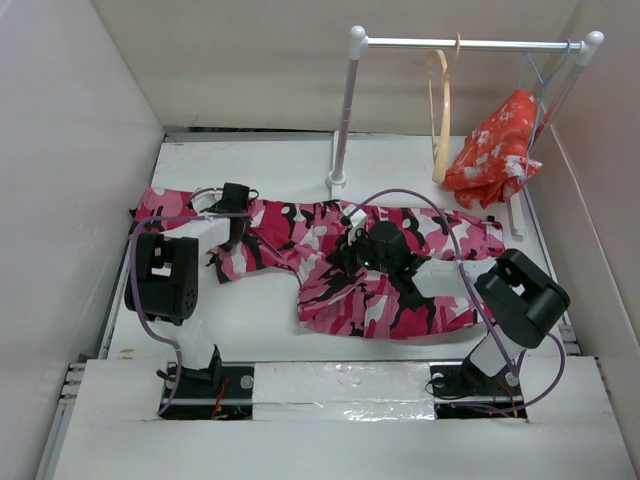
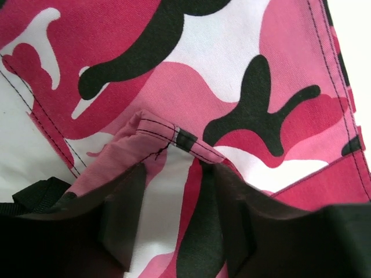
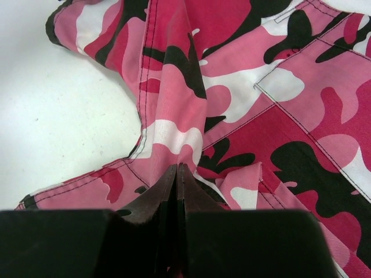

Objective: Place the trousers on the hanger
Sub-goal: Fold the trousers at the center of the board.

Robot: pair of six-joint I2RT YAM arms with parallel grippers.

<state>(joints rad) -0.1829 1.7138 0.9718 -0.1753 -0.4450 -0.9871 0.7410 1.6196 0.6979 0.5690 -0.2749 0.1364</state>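
Observation:
The camouflage trousers [image 1: 300, 240] lie spread across the table from far left to right, with one part folded toward me. My left gripper [image 1: 236, 212] is down on their left part. In the left wrist view its jaws [image 2: 174, 174] stand apart with a raised seamed fold of the trousers [image 2: 174, 136] between them, not clamped. My right gripper [image 1: 370, 250] is on the middle of the trousers. In the right wrist view its jaws [image 3: 177, 169] are pressed together on a ridge of the fabric [image 3: 174, 116]. The tan wooden hanger [image 1: 438, 110] hangs on the rail at the back.
A white clothes rail [image 1: 470, 44] stands at the back on two posts. An orange-red floral cloth [image 1: 495, 150] hangs from a thin wire hanger [image 1: 540, 70] at its right end. White walls enclose the table on the left, back and right.

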